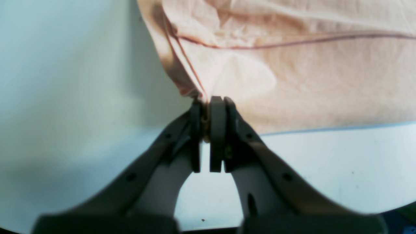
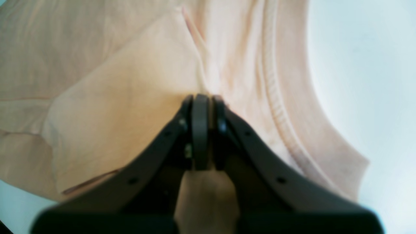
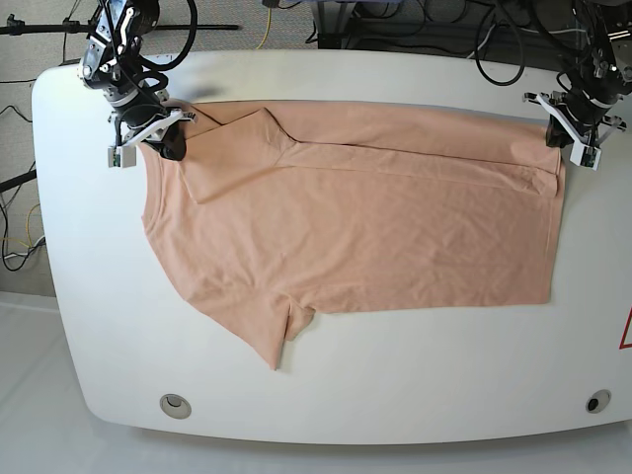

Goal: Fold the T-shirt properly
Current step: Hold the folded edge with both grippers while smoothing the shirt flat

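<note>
Both grippers are pinching the T-shirt [image 3: 365, 227], lying spread on the table [image 3: 395, 385]: left gripper [image 1: 208, 104] seemingly at the hem corner, right gripper [image 2: 201, 99] near the collar. Fabric is looking thin, limp.

You get bright, even overhead light in base view; both wrist views are soft, overexposed, with blurred foreground fingers [image 1: 217, 130].

A white rounded-corner table [image 3: 415, 395] carries two small round metal-ringed holes [image 3: 175, 404] near its front edge; black cables [image 3: 395, 25] lie behind the table.
</note>
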`<state>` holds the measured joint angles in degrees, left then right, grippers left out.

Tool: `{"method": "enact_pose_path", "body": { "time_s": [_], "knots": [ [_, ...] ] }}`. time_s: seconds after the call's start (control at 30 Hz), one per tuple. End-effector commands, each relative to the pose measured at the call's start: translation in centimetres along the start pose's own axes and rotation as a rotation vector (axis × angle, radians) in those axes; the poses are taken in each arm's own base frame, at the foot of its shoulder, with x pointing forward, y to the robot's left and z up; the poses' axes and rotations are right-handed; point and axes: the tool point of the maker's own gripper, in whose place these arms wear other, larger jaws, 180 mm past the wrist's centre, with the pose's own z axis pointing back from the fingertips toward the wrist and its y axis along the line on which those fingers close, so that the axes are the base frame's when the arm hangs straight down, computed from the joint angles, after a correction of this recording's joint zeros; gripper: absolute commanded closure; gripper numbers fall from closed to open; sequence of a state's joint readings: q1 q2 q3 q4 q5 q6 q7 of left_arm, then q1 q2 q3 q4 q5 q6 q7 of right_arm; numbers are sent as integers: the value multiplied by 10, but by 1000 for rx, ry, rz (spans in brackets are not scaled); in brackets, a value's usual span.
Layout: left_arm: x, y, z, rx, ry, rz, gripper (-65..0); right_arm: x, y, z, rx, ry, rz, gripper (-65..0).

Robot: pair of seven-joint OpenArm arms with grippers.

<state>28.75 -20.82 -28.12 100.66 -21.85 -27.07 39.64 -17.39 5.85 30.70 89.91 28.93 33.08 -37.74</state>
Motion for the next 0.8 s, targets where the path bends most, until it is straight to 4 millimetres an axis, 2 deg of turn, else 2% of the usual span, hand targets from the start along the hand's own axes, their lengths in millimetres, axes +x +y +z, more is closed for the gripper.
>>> {"method": "enact_pose_path", "body": {
  "time_s": [0.0, 0.67, 0.77],
  "knots": [
    [13, 5, 6, 13, -36, -23, -7, 6, -4, 3, -6, -14, 12, -13],
    [9, 3, 10, 13, -29, -32, -9, -2, -4, 5, -7, 4, 7, -9],
    [2, 4, 10, 13, -9, -28, -8, 0, -6, 5, -12, 0, 9, -5]
  ]
}}
